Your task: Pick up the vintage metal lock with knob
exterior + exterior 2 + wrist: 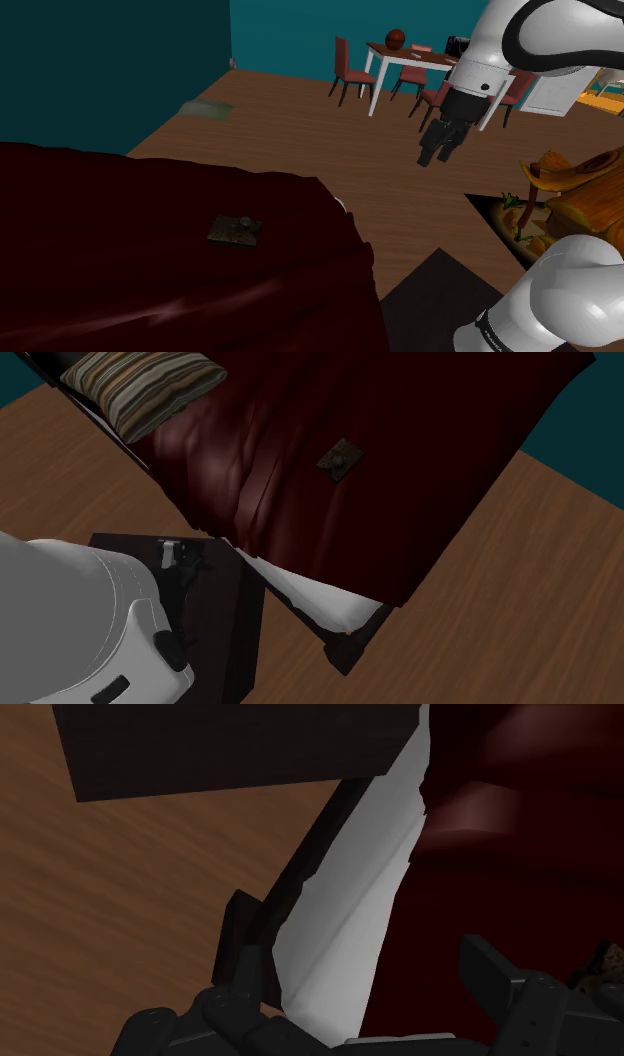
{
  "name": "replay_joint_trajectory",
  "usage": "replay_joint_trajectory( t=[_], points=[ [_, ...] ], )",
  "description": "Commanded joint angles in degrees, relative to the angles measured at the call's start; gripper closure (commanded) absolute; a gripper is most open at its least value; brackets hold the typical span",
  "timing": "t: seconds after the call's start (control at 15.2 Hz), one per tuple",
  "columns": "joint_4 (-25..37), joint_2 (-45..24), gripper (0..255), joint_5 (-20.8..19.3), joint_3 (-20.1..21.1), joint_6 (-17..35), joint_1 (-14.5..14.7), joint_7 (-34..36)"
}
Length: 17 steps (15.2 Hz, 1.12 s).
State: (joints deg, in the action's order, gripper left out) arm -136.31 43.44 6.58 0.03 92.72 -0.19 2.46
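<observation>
The lock (235, 230) is a small, flat, dark brownish plate with a knob, lying on the dark red bedcover (120, 230). In the second exterior view the lock (340, 460) lies near the bed's middle, toward the foot end. My black gripper (440, 140) hangs over the wooden floor, well off to the shoulder view's right of the bed and higher than the lock. In the wrist view the gripper (362, 949) is open, its fingers (240, 939) wide apart over the bed's corner with its white sheet (350, 904). Nothing is between them.
The dark stand (215, 612) sits against the bed's corner. A striped pillow (140, 387) lies at the bed's head. Far back stand a brown-topped dining table (405, 55) with white legs and red chairs (350, 70). A wooden ornament (575, 190) is at the shoulder view's right.
</observation>
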Motion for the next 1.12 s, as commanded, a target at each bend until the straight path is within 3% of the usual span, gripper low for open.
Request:
replay_joint_trajectory(
  t=[0.0,0.59,1.06],
  points=[
    [0.0,0.0,0,0.0,0.0,0.0,0.0,0.0],
    [4.2,-13.1,0,4.46,8.8,9.36,3.63,7.48],
    [11.15,-25.55,0,4.81,15.03,15.26,5.61,13.62]
  ],
)
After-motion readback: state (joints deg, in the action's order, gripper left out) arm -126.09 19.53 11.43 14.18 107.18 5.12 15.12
